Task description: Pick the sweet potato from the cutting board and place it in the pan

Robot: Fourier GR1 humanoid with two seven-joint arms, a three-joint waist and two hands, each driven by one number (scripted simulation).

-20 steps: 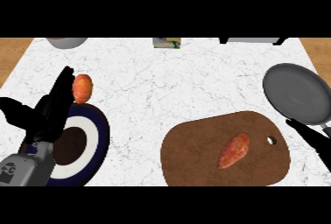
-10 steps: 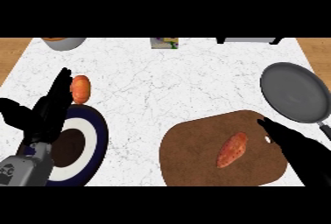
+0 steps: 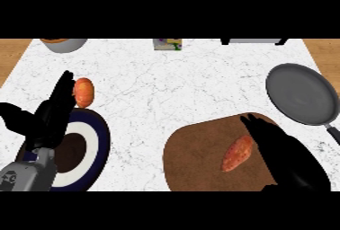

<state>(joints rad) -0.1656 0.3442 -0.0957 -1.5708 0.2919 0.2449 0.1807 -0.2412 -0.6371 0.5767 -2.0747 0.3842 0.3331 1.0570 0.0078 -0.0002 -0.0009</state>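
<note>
An orange sweet potato (image 3: pixel 236 154) lies on the oblong brown cutting board (image 3: pixel 196 157) at the lower right of the counter. My right hand (image 3: pixel 282 150) hovers just to the right of it, fingers straight and pointing away from me, touching or nearly touching the potato's right side. The grey pan (image 3: pixel 302 93) sits at the right edge, its handle running toward the lower right. At the left my left hand (image 3: pixel 46 117) rests open, fingers up, above a plate.
A plate with a dark brown centre, a white ring and a dark blue rim (image 3: pixel 90 148) lies at the lower left. A second orange vegetable (image 3: pixel 83 90) lies on the marble beyond it. A bowl (image 3: pixel 64 44), a small box (image 3: pixel 167 44) and a dark object (image 3: pixel 252 41) line the far edge.
My right hand has come in from the right edge over the cutting board to the sweet potato's side. The view has shifted slightly. The left hand has stayed put.
</note>
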